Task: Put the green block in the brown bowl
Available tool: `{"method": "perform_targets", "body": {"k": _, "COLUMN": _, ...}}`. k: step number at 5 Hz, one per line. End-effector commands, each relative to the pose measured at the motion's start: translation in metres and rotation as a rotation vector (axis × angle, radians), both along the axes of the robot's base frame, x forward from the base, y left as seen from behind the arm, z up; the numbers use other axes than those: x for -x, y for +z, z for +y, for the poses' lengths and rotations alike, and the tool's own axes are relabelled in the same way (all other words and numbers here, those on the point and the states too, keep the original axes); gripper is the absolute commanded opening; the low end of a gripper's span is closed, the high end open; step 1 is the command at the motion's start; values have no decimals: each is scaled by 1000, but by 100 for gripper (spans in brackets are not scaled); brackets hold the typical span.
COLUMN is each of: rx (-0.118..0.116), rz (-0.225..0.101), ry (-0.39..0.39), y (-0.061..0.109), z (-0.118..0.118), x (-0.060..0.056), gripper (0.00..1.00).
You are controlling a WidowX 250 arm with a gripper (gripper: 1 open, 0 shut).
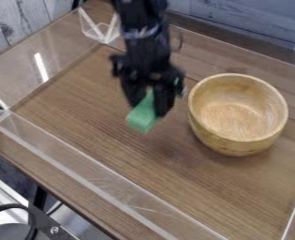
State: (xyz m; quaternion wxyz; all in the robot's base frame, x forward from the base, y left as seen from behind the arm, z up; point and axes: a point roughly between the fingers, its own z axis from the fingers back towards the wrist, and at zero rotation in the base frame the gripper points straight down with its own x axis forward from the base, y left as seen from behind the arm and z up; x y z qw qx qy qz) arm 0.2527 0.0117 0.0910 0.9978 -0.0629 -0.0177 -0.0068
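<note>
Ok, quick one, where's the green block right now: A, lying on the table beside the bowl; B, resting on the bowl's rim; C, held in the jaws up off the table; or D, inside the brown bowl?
C: the green block hangs pinched in the gripper, with its shadow on the table below it, left of the brown bowl, which holds nothing.
</note>
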Motion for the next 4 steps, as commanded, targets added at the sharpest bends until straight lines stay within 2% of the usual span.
{"method": "perform_targets", "body": {"k": 1, "rx": 17, "rz": -64, "ry": -9, "y": 25, "z": -21, "x": -33, "gripper": 0}}
{"method": "perform_targets", "body": {"k": 2, "rx": 29, "rz": -67, "ry": -44, "y": 27, "z": -49, "x": -51, "gripper": 0}}
{"method": "perform_targets", "body": {"k": 3, "rx": 33, "rz": -63, "ry": -74, "y": 23, "z": -66, "x": -60, "gripper": 0}}
{"method": "perform_targets", "body": {"k": 4, "rx": 31, "rz": -56, "ry": -90, "y": 17, "z": -73, "x": -62, "gripper": 0}}
